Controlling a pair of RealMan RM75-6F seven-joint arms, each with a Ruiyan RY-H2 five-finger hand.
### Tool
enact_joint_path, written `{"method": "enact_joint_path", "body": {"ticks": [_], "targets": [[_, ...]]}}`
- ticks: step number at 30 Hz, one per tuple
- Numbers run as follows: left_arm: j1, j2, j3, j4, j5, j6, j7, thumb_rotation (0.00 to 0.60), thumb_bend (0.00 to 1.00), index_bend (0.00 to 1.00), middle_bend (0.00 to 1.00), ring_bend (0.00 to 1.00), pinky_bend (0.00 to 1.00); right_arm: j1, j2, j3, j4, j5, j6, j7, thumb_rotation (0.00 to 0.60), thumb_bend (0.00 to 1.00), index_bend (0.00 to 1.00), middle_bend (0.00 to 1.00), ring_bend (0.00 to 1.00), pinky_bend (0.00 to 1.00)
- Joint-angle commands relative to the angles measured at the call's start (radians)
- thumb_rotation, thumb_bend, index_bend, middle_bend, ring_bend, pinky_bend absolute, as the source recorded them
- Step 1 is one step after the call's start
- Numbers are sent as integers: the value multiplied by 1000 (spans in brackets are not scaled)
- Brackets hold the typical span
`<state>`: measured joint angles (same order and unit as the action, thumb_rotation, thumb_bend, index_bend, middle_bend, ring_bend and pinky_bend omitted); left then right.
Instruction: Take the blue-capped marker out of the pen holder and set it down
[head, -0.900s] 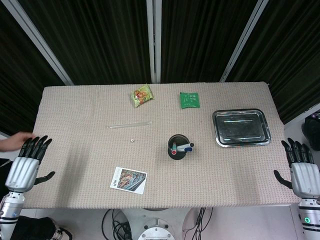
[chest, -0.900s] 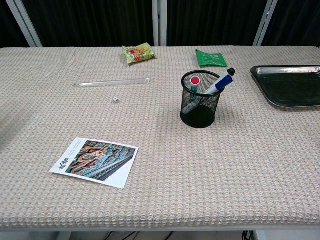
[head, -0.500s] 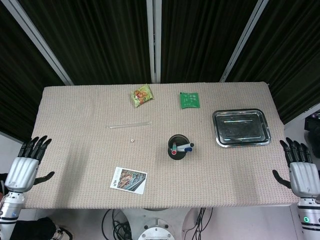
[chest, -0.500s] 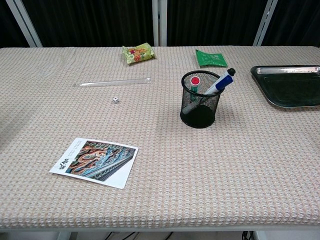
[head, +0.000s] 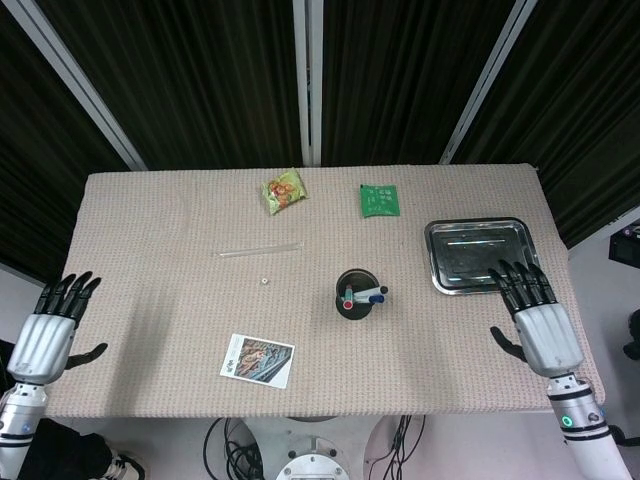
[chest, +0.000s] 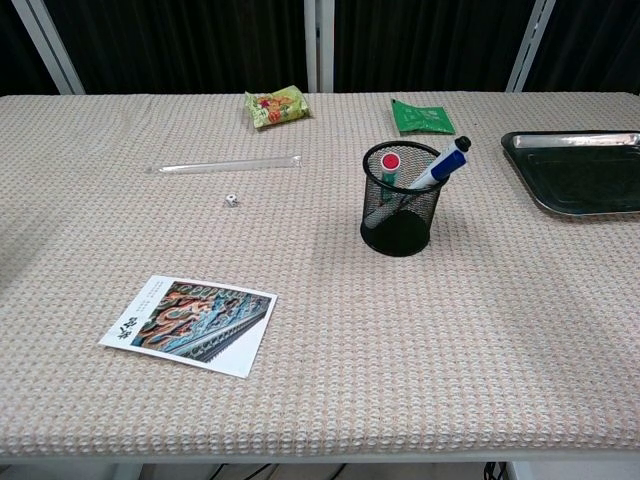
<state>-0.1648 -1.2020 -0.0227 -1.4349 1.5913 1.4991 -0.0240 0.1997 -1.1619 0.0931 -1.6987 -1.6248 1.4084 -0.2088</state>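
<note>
**Two hands empty, marker not yet reached**

Three markers are seen in the holder (chest: 401, 200), which stands upright near the table (head: 150, 220) centre. The blue marker (chest: 438, 165) leans toward the tray side, its top poking above the rim; the red marker (chest: 390, 163) sits beside it, more upright. Nothing is gripped. The right hand (head: 535, 318) is held over the table's right edge, just in front of the tray (head: 482, 255), fingers spread apart and empty. The left hand (head: 52, 325) is parked off the left edge, fingers apart, nothing in it. Neither hand is seen in the chest view.

Step in hand is judged as the reach by the right hand, since it is the nearer one and the marker leans its way. For a clean grab, the approach is best made from above and the right, and the exposed upper end pinched between thumb and a finger. The red marker and the mesh rim should be avoided. The pull is best made along the marker's lean, not straight up, or the light holder may be tipped or dragged. Bare cloth between holder and tray looks fit for set-down.

Also on the table, well apart from the holder: card (chest: 190, 323), die (chest: 231, 200), clear rod (chest: 226, 164), yellow snack bag (chest: 276, 106), green packet (chest: 421, 116).
</note>
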Motion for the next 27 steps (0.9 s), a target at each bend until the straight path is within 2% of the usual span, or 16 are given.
{"method": "enact_joint_path", "body": {"ticks": [1, 10, 19, 27], "targets": [[2, 2, -1, -2, -1, 5, 0, 600, 124, 48, 0, 0, 16, 94, -26, 25, -47, -17, -111, -60, 600, 176, 1, 0, 0, 0], [9, 1, 2, 3, -17, -4, -7, 600, 124, 48, 0, 0, 16, 257, -158, 79, -36, 73, -307, -212, 600, 176, 64, 0, 0, 0], [14, 5, -1, 18, -32, -10, -29, 600, 124, 48, 0, 0, 16, 312, -268, 84, 27, 124, -326, -285, 600, 176, 266, 0, 0, 0], [21, 9, 0, 23, -37, -7, -42, 600, 124, 48, 0, 0, 16, 335, -316, 83, 71, 124, -299, -276, 600, 193, 364, 0, 0, 0]]}}
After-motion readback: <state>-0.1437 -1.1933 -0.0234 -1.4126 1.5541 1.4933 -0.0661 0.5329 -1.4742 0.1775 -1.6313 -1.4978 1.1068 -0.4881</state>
